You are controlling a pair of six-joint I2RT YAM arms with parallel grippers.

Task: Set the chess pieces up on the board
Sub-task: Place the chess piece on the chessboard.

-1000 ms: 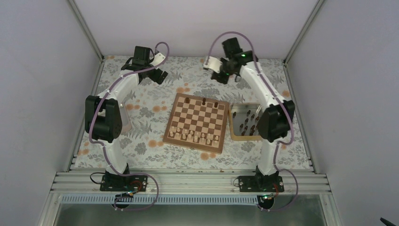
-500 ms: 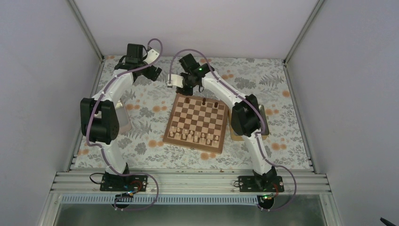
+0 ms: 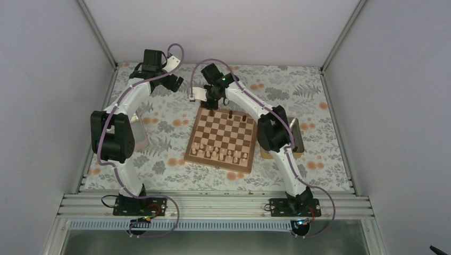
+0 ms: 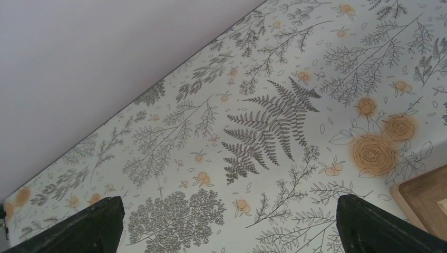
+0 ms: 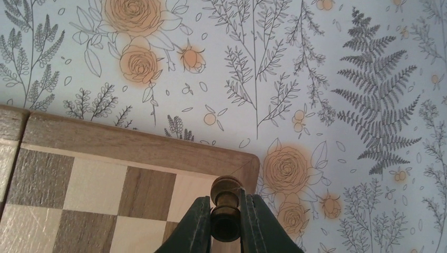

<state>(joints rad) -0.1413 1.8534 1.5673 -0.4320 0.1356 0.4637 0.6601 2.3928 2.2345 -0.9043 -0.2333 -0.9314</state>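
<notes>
The chessboard [image 3: 220, 139] lies mid-table. Three dark chess pieces [image 3: 230, 113] stand along its far row, and pale pieces line its near row. My right gripper [image 3: 211, 102] hangs over the board's far left corner. In the right wrist view it [image 5: 225, 204] is shut on a dark brown chess piece [image 5: 226, 191], held upright above the light corner square of the board [image 5: 132, 145]. My left gripper [image 3: 173, 82] is open and empty over the floral cloth, left of the board. Its fingers [image 4: 89, 226] are wide apart, and a board corner [image 4: 427, 197] shows at the right.
A tan-rimmed tray [image 3: 299, 142] sits right of the board, mostly hidden behind my right arm's elbow [image 3: 272, 133]. A grey flat object [image 3: 140, 132] lies by my left arm. Frame rails and walls bound the floral cloth [image 3: 175, 122].
My right arm has swung from beyond the board's far edge across to the board's far left corner, carrying the dark piece. My left gripper has shifted slightly left.
</notes>
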